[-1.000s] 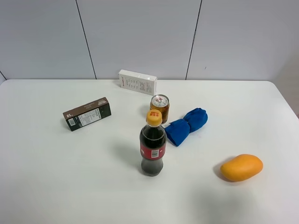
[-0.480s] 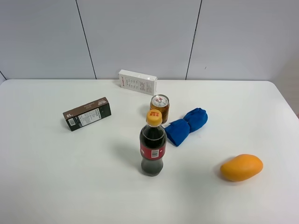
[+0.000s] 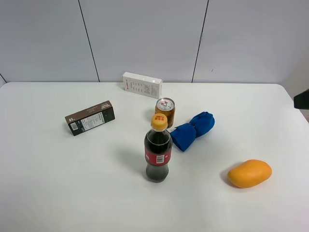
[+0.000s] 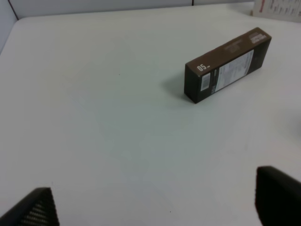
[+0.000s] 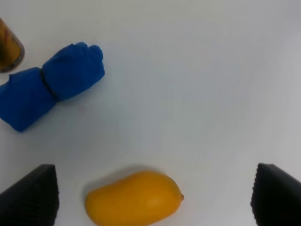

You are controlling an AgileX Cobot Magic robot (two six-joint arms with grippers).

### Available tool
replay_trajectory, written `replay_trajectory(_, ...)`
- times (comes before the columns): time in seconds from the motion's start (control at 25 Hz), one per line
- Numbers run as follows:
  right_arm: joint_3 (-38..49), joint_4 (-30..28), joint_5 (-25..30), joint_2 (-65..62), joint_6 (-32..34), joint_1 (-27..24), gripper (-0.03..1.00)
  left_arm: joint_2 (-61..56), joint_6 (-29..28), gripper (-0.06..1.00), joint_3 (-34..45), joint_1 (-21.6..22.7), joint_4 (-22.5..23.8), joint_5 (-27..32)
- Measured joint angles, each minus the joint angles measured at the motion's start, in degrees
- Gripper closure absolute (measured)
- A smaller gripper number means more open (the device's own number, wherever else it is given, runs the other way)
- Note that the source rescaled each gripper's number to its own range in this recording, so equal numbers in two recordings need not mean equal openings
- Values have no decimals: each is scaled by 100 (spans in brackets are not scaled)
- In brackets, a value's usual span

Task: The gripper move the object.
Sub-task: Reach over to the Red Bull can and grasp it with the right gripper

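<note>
White table [image 3: 58,183]. Cola bottle [image 3: 158,154] upright, just in front of the can [image 3: 164,112]; blue cloth [image 3: 193,129] just beside the can. Right gripper [image 5: 153,165] near the mango [image 5: 134,197], jaws wide, empty; left gripper [image 4: 153,183] likewise. Best approach, I judge: right gripper descends over the cloth side, clear of the bottle cap.

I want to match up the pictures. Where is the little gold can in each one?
Exterior high: the can stands near the middle of the picture, behind the cola bottle and left of the blue cloth.
Left wrist: not in it.
Right wrist: only part of the can shows, cut off at the picture's edge, close to the blue cloth.
Shared landmark: the blue cloth.
</note>
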Motion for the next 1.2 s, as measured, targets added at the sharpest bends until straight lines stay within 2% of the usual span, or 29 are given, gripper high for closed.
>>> replay_trajectory(0.16, -599, 19, 49, 844, 0, 35, 50, 0, 0, -6, 0, 0, 0, 0)
replay_trajectory(0.24, -974, 23, 49, 1203, 0, 215, 50, 0, 0, -6, 0, 0, 0, 0)
replay_trajectory(0.56, -2362, -343, 53, 2620, 228, 1896, 50, 0, 0, -6, 0, 0, 0, 0)
replay_trajectory(0.72, -2983, -387, 83, 3467, 311, 2511, 50, 0, 0, -6, 0, 0, 0, 0)
replay_trajectory(0.96, -3923, -433, 93, 4828, 373, 3119, 50, 0, 0, -6, 0, 0, 0, 0)
replay_trajectory(1.2, -4320, -494, 81, 5838, 454, 3480, 58, 0, 0, -6, 0, 0, 0, 0)
